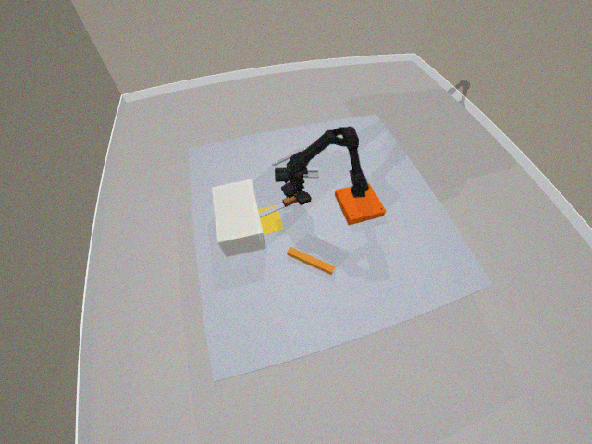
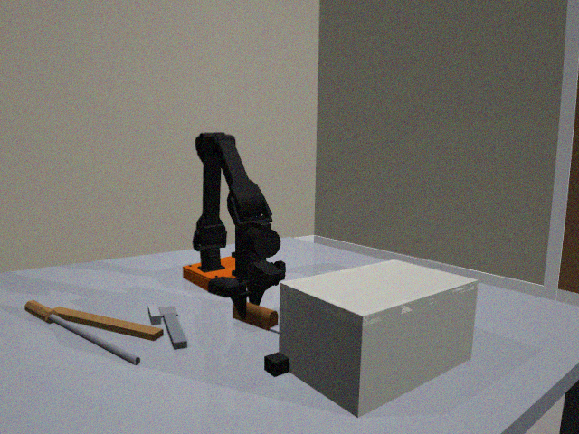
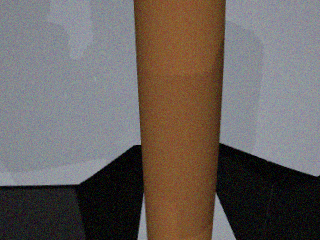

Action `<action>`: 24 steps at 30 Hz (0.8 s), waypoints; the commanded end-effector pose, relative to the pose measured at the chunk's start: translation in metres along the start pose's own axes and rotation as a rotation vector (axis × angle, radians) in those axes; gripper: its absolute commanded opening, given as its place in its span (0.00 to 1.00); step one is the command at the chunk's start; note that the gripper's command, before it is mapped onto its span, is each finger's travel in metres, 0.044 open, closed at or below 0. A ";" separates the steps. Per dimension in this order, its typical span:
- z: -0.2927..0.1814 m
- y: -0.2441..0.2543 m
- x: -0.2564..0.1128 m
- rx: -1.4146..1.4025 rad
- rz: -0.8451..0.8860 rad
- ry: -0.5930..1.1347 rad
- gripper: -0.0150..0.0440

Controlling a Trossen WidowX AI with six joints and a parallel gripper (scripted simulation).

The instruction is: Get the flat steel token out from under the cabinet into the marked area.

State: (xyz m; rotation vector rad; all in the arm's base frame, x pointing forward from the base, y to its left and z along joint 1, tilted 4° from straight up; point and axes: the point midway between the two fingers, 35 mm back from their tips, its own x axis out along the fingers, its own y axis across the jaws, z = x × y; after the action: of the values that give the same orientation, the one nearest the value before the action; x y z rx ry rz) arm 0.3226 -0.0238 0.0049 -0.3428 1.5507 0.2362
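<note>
My gripper [image 1: 295, 196] [image 2: 247, 309] [image 3: 175, 152] is shut on the brown wooden handle [image 1: 289, 201] [image 2: 264, 317] [image 3: 180, 100] of a thin-rod tool. It holds the handle above the table, in front of the cabinet [image 1: 235, 210] [image 2: 322, 345]. The thin metal rod [image 1: 272, 210] runs from the handle over the yellow marked area [image 1: 272, 223] to the cabinet's front edge; its far end is hidden, and I cannot tell whether it is underneath. The steel token is not visible in any view. The vent slots do not show.
An orange-brown bar [image 1: 311, 261] lies beyond the marked area. On the other side lie a grey rod with a wooden handle [image 2: 93, 338], a wooden stick [image 2: 109, 324] and a grey metal piece [image 2: 175, 330] [image 1: 312, 174]. A small black cube [image 2: 276, 364] is beside the cabinet.
</note>
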 end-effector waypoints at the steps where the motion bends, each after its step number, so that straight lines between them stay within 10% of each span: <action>1: -0.008 0.000 0.001 -0.001 0.000 0.005 0.25; 24: -0.037 -0.001 0.001 -0.001 0.000 0.007 0.25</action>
State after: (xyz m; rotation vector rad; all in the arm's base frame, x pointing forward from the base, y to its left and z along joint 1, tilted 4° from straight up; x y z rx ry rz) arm 0.2956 -0.0356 0.0050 -0.3433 1.5529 0.2362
